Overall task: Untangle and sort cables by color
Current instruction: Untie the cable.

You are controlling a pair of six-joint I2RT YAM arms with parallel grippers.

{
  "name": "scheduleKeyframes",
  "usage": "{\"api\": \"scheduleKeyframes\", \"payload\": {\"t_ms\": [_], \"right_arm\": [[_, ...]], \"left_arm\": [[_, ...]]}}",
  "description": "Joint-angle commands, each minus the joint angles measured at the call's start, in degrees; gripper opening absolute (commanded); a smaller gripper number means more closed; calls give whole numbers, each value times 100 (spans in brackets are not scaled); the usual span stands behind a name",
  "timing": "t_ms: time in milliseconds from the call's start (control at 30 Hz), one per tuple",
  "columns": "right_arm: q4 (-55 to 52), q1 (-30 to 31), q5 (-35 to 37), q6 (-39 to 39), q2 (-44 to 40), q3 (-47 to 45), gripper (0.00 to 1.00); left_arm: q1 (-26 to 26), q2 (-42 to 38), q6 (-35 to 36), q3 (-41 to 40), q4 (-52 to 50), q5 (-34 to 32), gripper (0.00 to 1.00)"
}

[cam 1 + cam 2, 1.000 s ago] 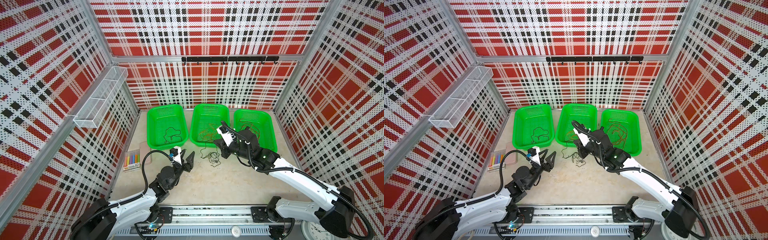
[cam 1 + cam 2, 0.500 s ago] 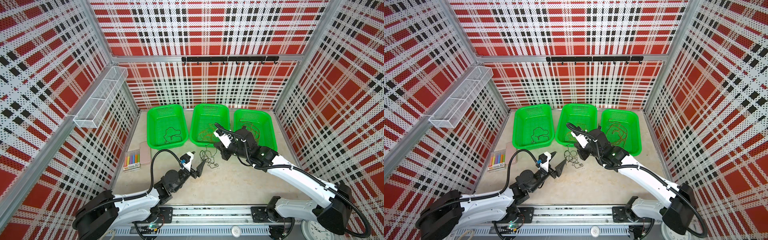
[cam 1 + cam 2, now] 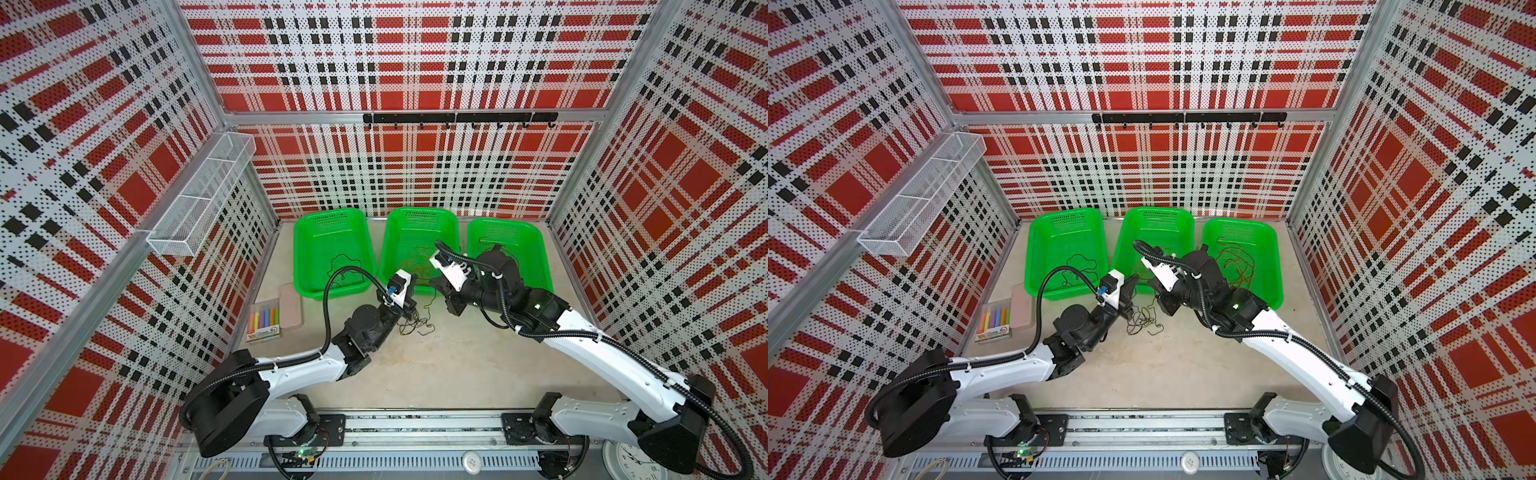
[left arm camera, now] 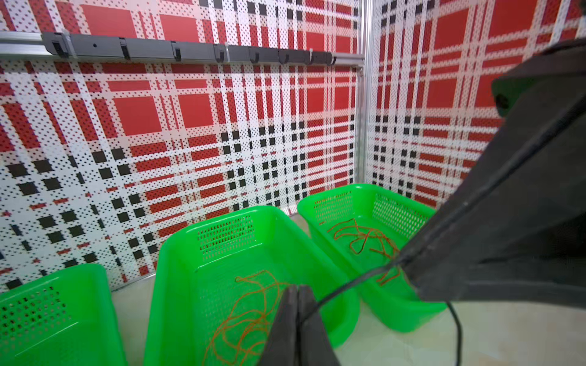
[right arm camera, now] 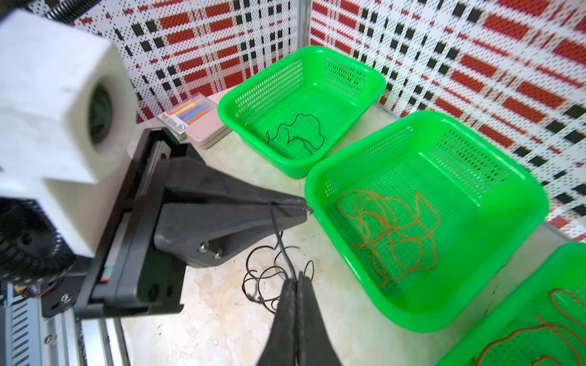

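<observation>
Bench (image 3: 415, 374) carries three green baskets: left basket (image 3: 303, 257) holds black strands, middle basket (image 3: 392, 237) orange, right basket (image 3: 536, 253) reddish-brown. Left pincer (image 5: 304, 206) and right pincer (image 5: 297, 279) are each clamped shut on one black cable (image 5: 278, 233), its tangle lying on the bench between them. Recommended: part slowly and watch that the knots do not tighten.
</observation>
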Motion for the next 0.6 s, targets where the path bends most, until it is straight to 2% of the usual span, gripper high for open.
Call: {"api": "scheduleKeyframes", "payload": {"t_ms": [0, 167, 300, 400, 467, 567], "right_arm": [[-299, 2, 536, -287, -258, 294, 0], [-52, -15, 1151, -319, -404, 92, 0], [671, -22, 1388, -93, -647, -384, 2], [1481, -22, 722, 41, -803, -856, 31], [1965, -22, 272, 232, -803, -1153, 44], [2806, -22, -241, 759, -675, -1639, 52]], "left_arm": [[3, -394, 337, 508, -394, -205, 0], [-180, -746, 740, 1513, -1471, -10, 0], [-404, -728, 1163, 2320, -2243, -4, 0], [-392, -642, 1112, 2652, -2461, 112, 0], [-383, -563, 1082, 2748, -2531, 130, 0], [-384, -497, 981, 2873, -2570, 218, 0]]}}
